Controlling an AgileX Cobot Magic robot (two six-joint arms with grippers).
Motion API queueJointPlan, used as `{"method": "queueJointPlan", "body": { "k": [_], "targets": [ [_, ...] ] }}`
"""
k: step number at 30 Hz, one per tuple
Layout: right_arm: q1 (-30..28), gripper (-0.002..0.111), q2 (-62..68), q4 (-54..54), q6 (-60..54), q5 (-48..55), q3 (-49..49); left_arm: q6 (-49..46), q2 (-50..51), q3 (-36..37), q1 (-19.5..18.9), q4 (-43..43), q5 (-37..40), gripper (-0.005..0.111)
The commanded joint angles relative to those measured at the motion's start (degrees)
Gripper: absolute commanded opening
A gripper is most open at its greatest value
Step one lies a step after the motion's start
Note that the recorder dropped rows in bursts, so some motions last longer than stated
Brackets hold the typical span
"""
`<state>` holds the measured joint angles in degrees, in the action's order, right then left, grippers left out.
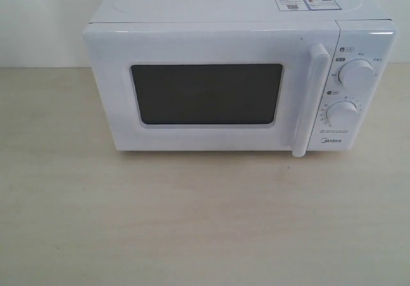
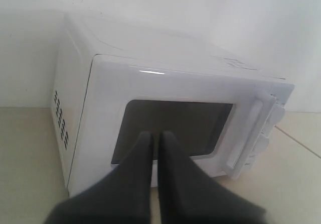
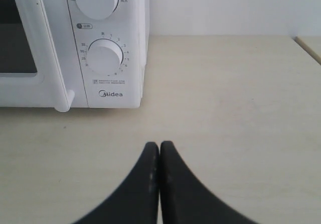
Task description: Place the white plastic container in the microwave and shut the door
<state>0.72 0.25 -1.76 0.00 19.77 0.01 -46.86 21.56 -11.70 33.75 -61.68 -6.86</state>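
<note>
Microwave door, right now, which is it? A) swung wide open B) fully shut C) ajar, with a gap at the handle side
B: the door sits flush with the front of the microwave, and no gap shows along its handle in any view.

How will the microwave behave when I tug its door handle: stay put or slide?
Probably stays: the microwave is broad, boxy and sits flat on the table, so tipping seems unlikely. It might skid slightly on that smooth surface. The handle looks rigid, glossy plastic, possibly slippery.
</note>
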Motion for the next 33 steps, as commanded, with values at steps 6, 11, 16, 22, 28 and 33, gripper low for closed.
{"method": "queueJointPlan", "body": {
  "k": [6,11,16,22,28,33],
  "targets": [
    [-0.17,0.0,-0.25,-0.2,0.0,-0.8,-0.01,-5.23,-3.37,0.67,-11.66,0.0,0.07,0.004],
    [-0.17,0.0,-0.25,-0.2,0.0,-0.8,-0.01,-5.23,-6.66,2.89,-24.3,0.0,6.86,0.004],
    [-0.17,0.0,-0.25,-0.2,0.0,-0.8,-0.01,-5.45,-7.05,4.38,-29.69,0.0,6.86,0.004],
    [-0.17,0.0,-0.25,-0.2,0.0,-0.8,-0.01,-5.14,-7.22,4.38,-29.98,-0.52,5.76,0.004],
    [-0.17,0.0,-0.25,-0.2,0.0,-0.8,-0.01,12.02,-9.22,4.38,-29.86,0.44,10.7,0.004],
    [-0.17,0.0,-0.25,-0.2,0.0,-0.8,-0.01,39.1,-14.69,4.38,-29.86,18.58,19.71,0.004]
  ]
}}
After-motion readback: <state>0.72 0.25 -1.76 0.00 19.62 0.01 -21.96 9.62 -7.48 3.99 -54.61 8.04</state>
